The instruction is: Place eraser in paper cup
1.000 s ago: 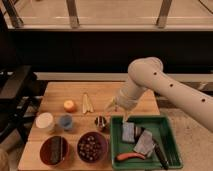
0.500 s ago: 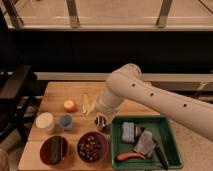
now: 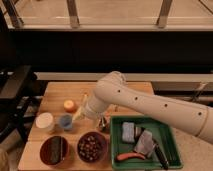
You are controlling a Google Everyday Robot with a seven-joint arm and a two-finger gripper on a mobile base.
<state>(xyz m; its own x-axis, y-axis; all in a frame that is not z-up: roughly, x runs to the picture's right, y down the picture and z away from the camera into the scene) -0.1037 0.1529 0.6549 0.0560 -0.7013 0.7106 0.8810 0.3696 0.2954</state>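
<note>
Step in hand: reach for the eraser [image 3: 56, 149], not yet grasped. It lies in the red bowl [image 3: 42, 151] near the table [image 3: 55, 92] front edge, at 7 o'clock from the pincer [image 3: 81, 115]. The pincer hangs by the blue cup [image 3: 66, 122]; part open. The paper cup [image 3: 45, 122] stands at 12 o'clock of the bowl. Next move: drop toward 7 o'clock, line up on the block, grip. Against half a second ago, the arm has swung left from the metal cup [image 3: 102, 123].
</note>
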